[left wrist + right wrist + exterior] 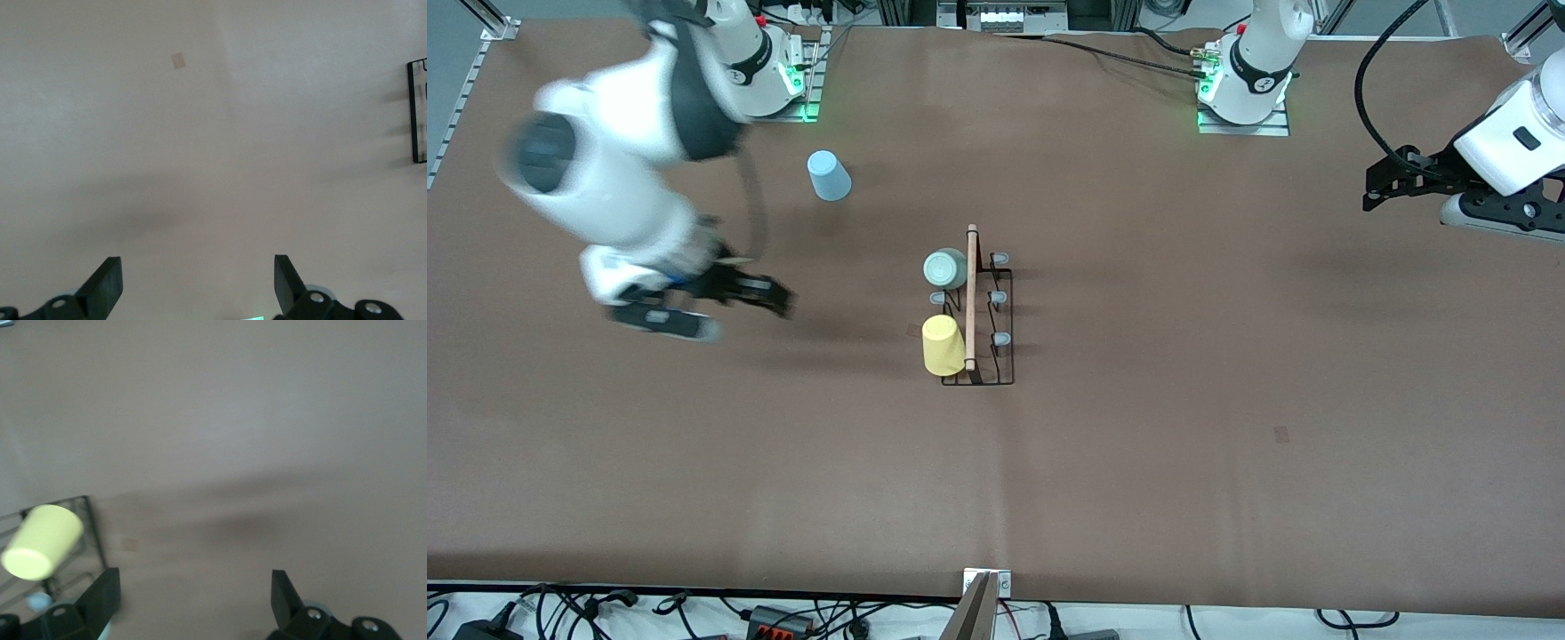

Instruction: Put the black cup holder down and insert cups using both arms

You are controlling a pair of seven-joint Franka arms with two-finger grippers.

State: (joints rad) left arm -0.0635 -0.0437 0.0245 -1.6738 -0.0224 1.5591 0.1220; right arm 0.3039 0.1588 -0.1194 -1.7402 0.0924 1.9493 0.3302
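The black cup holder [996, 356] stands mid-table with its wooden rod handle [971, 298] on top. A mint green cup [945, 268] and a yellow cup [943, 345] sit on pegs on its side toward the right arm's end. A light blue cup [829, 175] stands upside down on the table, farther from the camera, near the right arm's base. My right gripper [778, 298] is open and empty, toward its end of the table; its wrist view shows the yellow cup [41, 541]. My left gripper [1371, 191] is open and empty at its end of the table; a holder corner [417, 110] shows in its view.
The brown table cover [1138, 444] spreads around the holder. Cables [1120, 53] run along the table edge by the arm bases. A small square mark [1280, 434] lies on the cover nearer the camera.
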